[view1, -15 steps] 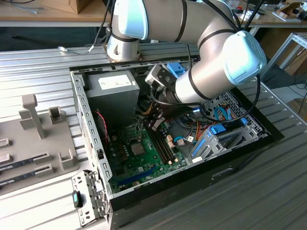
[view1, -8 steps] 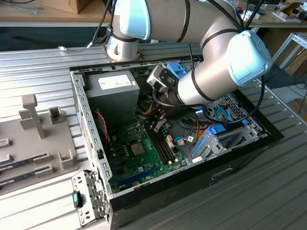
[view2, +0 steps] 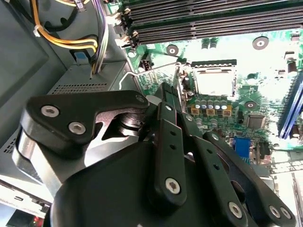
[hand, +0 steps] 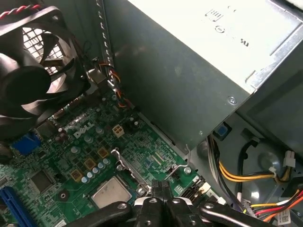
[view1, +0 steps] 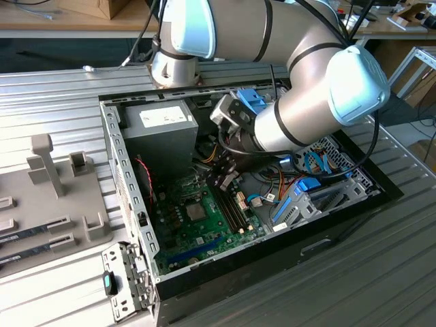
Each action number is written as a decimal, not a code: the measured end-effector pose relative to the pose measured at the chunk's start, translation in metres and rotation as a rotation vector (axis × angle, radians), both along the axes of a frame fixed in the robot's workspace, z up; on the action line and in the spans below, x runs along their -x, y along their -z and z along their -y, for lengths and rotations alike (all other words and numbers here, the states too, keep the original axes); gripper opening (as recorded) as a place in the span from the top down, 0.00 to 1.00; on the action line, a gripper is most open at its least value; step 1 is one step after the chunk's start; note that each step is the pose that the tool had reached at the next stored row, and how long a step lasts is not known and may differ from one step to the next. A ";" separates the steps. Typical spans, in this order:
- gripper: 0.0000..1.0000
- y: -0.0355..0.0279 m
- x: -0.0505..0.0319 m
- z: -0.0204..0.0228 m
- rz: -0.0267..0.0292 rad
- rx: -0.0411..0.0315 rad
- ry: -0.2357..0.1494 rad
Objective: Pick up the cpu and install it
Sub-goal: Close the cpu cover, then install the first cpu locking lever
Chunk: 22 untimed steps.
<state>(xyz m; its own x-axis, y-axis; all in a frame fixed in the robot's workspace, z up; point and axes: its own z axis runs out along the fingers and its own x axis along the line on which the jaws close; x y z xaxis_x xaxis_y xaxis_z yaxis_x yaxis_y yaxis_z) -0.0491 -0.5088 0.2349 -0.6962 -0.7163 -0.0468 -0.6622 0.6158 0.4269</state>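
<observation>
The cpu (view1: 196, 211), a small square chip with a silvery top, lies flat in its socket on the green motherboard (view1: 178, 228) inside the open computer case. In both wrist views the cpu (view2: 215, 81) (hand: 111, 193) sits inside the socket frame. My gripper (view1: 219, 180) hangs low over the board, just beside the socket. Its fingers (view2: 165, 90) (hand: 160, 185) are shut, with nothing visible between them. The tips are close to the socket's thin wire lever (view2: 151, 71) (hand: 177, 168), a short way from the chip and not touching it.
The grey power supply (view1: 167, 122) (hand: 189, 61) stands close by the arm, and yellow and orange cables (view2: 66, 40) (hand: 246, 177) run near it. A black fan (hand: 28, 71) and memory slots (view2: 199, 19) flank the socket. A grey fixture (view1: 61, 204) lies at the exterior view's left.
</observation>
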 end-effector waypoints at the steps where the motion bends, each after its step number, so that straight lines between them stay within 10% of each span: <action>1: 0.89 0.0000 0.0000 0.0008 0.0000 0.0027 0.000; 3: 0.89 -0.0001 -0.0001 0.0012 -0.0002 0.0162 0.000; 5: 0.89 0.0000 -0.0001 0.0012 -0.0001 0.0560 0.000; 8: 0.89 0.0002 -0.0032 0.0012 -0.0030 0.0564 0.000; 13: 0.89 0.0040 -0.0230 -0.0033 -0.0238 0.0566 -0.001; 22: 0.89 0.0103 -0.0247 -0.0482 -0.0254 0.0555 -0.001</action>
<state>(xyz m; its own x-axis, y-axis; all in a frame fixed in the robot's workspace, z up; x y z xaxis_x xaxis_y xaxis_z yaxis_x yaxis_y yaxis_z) -0.0244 -0.4606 0.2246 -0.6960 -0.7179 0.0107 -0.6522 0.6384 0.4088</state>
